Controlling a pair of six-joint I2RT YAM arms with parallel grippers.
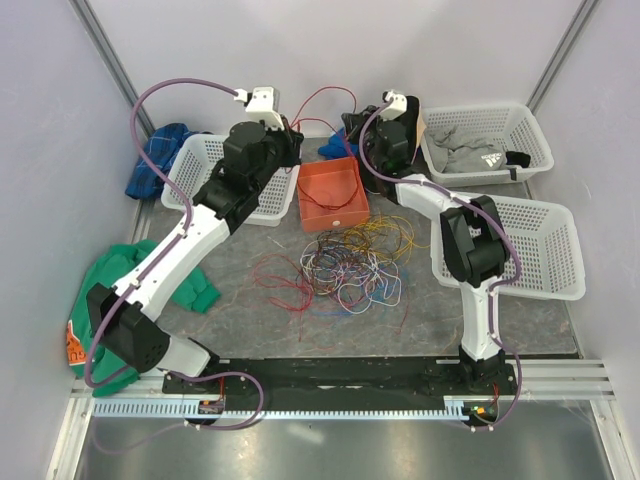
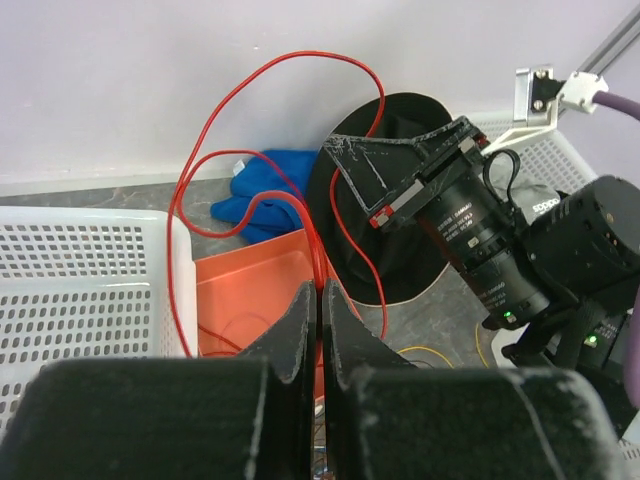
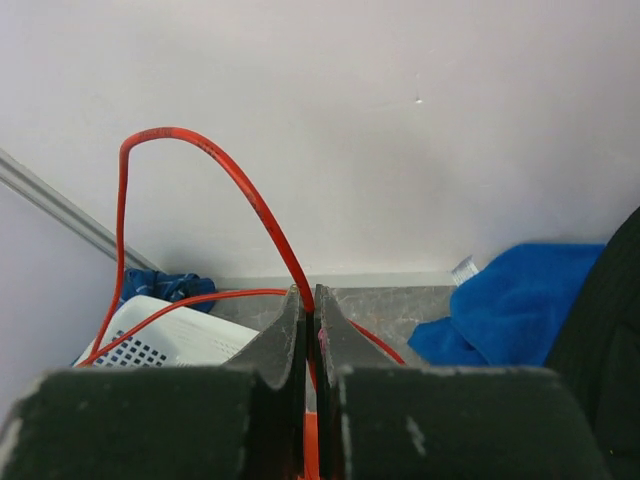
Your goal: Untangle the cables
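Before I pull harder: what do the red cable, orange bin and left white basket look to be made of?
The red cable: thin wire in smooth, slightly glossy, plastic-looking insulation, holding springy loops. The orange bin: likely rigid moulded plastic, matte, flat-walled. The white basket: probably moulded plastic, its walls a grid of small holes.
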